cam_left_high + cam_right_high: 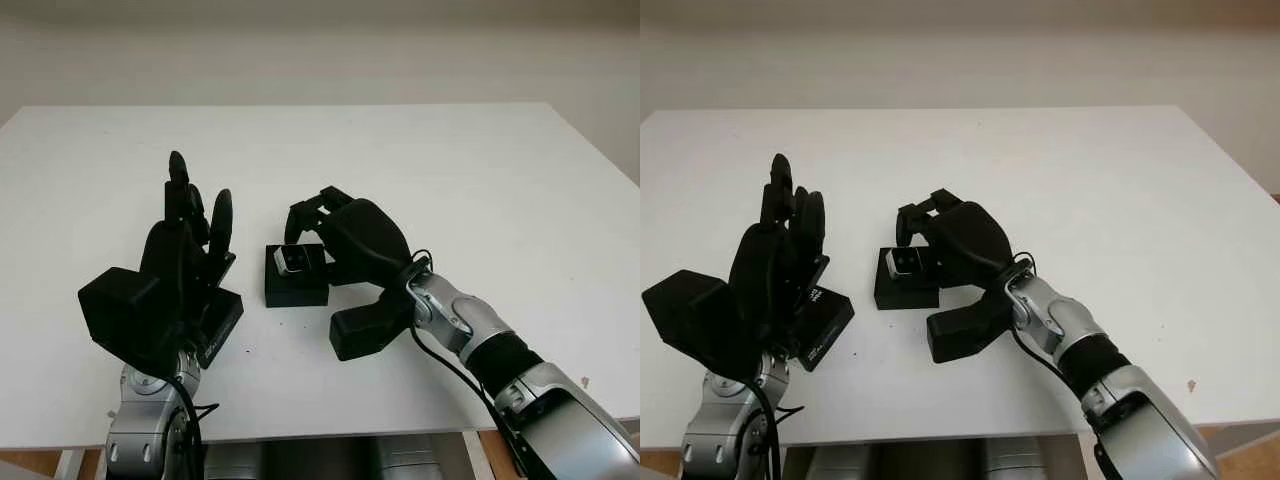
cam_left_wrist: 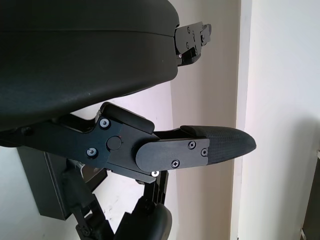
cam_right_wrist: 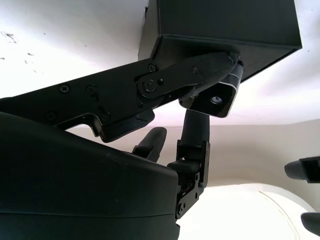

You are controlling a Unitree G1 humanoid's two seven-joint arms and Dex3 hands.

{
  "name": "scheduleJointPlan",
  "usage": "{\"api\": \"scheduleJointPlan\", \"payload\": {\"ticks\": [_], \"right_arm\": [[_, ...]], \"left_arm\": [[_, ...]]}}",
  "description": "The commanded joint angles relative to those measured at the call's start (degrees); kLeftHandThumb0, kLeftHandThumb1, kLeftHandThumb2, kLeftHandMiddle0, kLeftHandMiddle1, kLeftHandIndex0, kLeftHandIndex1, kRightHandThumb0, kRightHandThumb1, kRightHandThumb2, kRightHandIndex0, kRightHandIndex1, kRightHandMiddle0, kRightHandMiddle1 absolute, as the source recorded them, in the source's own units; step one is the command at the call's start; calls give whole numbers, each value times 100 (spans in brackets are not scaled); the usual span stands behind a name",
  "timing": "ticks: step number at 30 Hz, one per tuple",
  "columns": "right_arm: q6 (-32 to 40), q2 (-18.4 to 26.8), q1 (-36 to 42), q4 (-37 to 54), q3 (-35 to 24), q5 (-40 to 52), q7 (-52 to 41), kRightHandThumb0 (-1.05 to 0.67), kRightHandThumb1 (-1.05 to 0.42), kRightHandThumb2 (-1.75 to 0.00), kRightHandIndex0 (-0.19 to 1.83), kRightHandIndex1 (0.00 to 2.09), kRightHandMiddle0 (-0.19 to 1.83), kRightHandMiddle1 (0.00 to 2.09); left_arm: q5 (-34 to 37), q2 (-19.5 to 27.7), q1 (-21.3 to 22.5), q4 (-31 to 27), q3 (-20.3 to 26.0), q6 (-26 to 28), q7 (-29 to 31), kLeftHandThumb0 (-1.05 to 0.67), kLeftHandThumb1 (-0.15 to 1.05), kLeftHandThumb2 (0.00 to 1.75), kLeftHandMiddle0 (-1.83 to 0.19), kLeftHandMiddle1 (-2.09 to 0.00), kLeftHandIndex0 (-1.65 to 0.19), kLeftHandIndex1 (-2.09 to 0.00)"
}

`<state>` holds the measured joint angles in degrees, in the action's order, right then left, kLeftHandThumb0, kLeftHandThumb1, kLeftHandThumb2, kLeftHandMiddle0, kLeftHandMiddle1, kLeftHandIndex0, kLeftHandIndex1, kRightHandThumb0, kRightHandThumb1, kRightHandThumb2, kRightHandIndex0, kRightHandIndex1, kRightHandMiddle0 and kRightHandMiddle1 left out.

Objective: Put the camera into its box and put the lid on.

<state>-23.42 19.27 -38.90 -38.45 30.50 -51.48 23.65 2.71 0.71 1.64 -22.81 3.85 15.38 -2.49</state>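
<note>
You're mid-placement: your right hand [image 1: 318, 222] grips the camera [image 1: 293, 260] just over the open box [image 1: 296, 285] on the tabletop [image 1: 480, 180], so lower and release it next, while your open left hand [image 1: 185, 235] hovers above the lid [image 1: 823, 322].

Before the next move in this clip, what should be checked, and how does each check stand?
1. Right hand grips the camera: ok, fingers closed on it.
2. Camera is over the black box: ok.
3. Camera fully seated in the box: not yet, the hand still holds it.
4. Lid within reach: ok, on the table beside the left hand.
5. Left hand free for the lid: ok, open, raised above the table.
</note>
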Motion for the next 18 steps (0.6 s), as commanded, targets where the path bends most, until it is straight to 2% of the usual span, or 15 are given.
{"api": "scheduleJointPlan", "payload": {"ticks": [1, 7, 10, 13, 18], "right_arm": [[-80, 50, -193, -52, 33, -57, 115, -45, -104, -6, 21, 82, 43, 152], [-125, 135, -229, 104, -66, 70, -11, -44, -104, -7, 18, 82, 40, 153], [-46, 165, -158, 426, -241, 365, -448, -44, -105, -7, 17, 79, 40, 155], [224, 180, -5, 1004, -477, 760, -1174, -42, -105, -7, 22, 66, 37, 162], [856, 221, 260, 2013, -680, 901, -2050, -43, -105, -7, 32, 42, 39, 158]], "left_arm": [[-14, -5, -10, -113, -7, -6, -22, -81, 105, 49, 19, 0, 19, 0], [-1, -11, -6, -94, -38, -41, 8, -81, 105, 50, 19, 0, 19, 0], [-20, 3, -11, -104, -55, -36, 13, -80, 105, 51, 19, 0, 19, 0], [-30, -34, -23, -127, -62, 5, -34, -81, 105, 50, 19, 0, 19, 0], [28, -78, 5, -97, -60, -3, -24, -82, 105, 49, 19, 0, 19, 0]]}}
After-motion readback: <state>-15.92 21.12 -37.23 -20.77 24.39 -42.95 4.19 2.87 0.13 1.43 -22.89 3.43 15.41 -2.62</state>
